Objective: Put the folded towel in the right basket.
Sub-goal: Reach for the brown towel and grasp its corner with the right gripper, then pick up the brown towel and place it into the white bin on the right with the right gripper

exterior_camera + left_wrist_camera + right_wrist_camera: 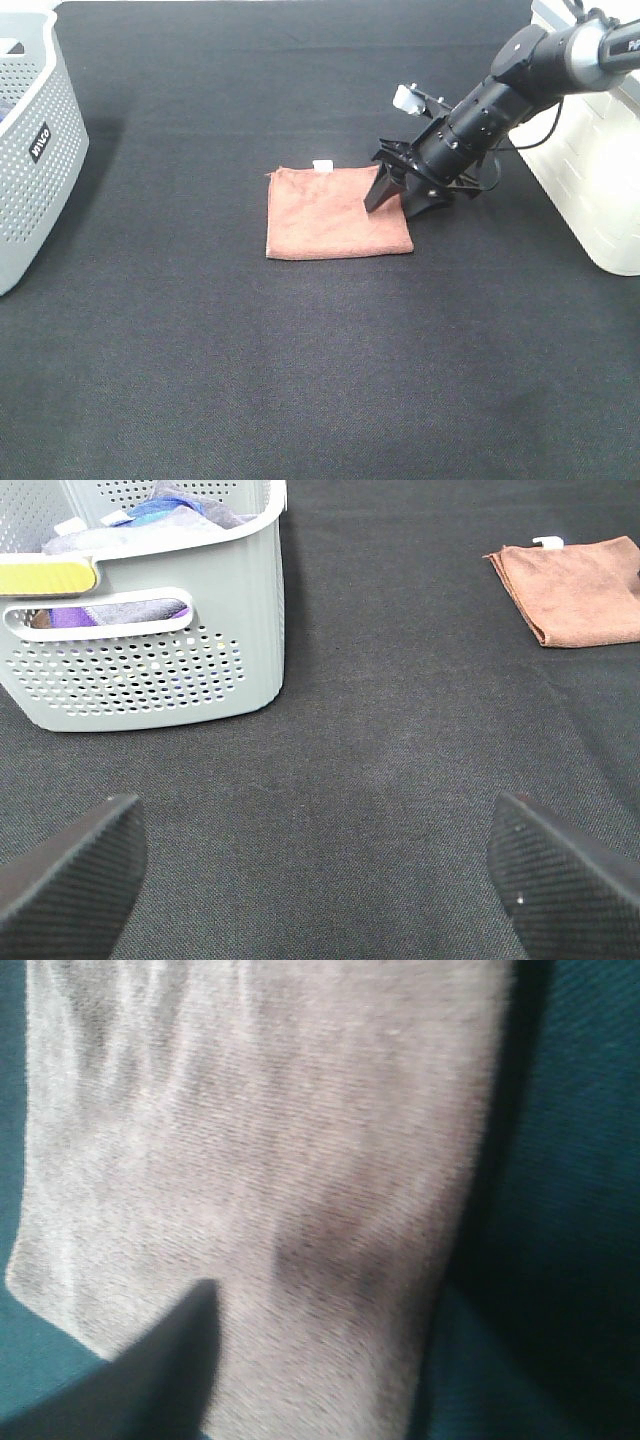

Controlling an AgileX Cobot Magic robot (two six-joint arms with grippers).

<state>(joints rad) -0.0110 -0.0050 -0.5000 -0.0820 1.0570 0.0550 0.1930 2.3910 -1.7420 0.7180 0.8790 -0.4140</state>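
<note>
The folded towel (325, 215) lies flat on the black table, rust-brown, with its white tag (322, 163) on the far edge. My right gripper (397, 200) is open and low over the towel's right edge: one finger (378, 190) is over the cloth, the other just off the edge. The right wrist view is filled with the towel (270, 1160), with one dark finger (170, 1370) over it. The right basket (590, 180), white, stands at the right edge. My left gripper (320, 880) is open and empty, far from the towel (585, 585), and out of the exterior view.
A grey perforated basket (30, 170) with a black label stands at the left edge. In the left wrist view (150, 670) it holds several cloths. The black table (320, 380) stretches between the two baskets.
</note>
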